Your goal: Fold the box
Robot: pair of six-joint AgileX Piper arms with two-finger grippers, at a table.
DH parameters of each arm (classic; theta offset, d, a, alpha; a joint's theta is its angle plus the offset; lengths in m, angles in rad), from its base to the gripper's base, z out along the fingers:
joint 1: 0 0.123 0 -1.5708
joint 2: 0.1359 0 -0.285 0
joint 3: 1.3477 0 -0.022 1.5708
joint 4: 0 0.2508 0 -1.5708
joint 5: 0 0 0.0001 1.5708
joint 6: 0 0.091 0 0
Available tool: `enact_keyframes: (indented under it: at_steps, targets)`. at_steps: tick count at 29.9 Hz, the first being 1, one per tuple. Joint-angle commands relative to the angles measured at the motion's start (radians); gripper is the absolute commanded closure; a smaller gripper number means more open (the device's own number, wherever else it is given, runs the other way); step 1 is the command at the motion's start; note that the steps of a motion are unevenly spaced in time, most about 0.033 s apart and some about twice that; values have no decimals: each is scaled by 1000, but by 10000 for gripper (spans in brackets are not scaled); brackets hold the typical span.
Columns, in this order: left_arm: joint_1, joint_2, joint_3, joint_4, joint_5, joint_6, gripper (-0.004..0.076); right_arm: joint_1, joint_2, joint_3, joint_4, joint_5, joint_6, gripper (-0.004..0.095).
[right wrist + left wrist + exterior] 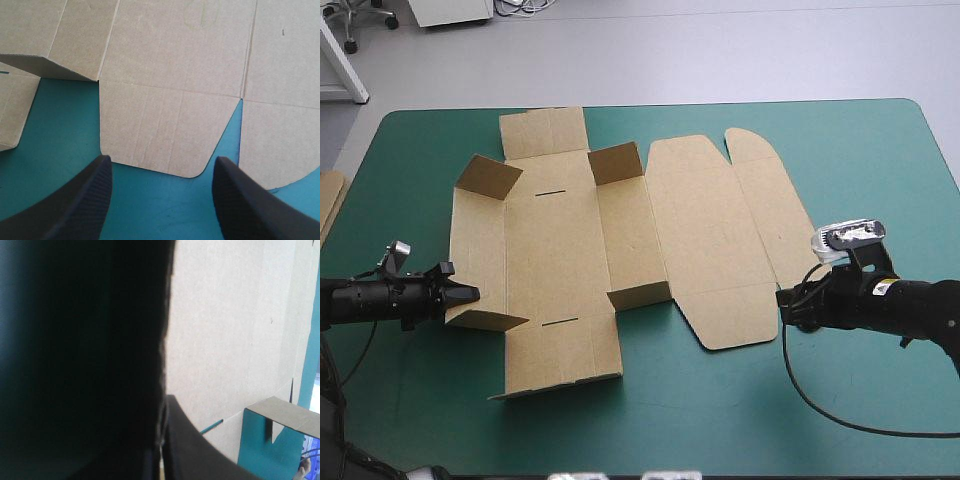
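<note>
The brown box [560,270] lies as a cut sheet in the middle of the teal-green table, mostly flat, with several small corner flaps standing up. The lid part [720,230] is spread flat to the right. My left gripper [470,293] is at the sheet's left edge beside a raised flap [485,318]. In the left wrist view the board [225,340] runs edge-on between the gripper's [161,440] nearly closed fingers [195,452], and one side is dark. My right gripper [785,300] hovers part open [161,187] above the cover, just short of the lid's rounded flap [160,132].
An edge of more brown board [328,195] shows at the table's left edge. Bare teal-green cover [880,160] lies to the right of the box and along the near edge.
</note>
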Motion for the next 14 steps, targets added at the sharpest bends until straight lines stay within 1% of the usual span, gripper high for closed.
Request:
enact_keyframes:
  at_steps: [1,4,9,14]
  targets:
    - [-8,-37,-21,-39,65,-5,734,-8,-10,-37,25,-40,-13,346]
    - [-54,-37,-65,25,105,-32,734,-8,-10,-37,21,-41,-18,346]
    - [-210,-37,-198,179,105,-137,734,-8,-10,-37,20,-37,-20,346]
    - [-360,-37,-363,241,105,-176,734,-8,-10,-37,20,-26,-18,346]
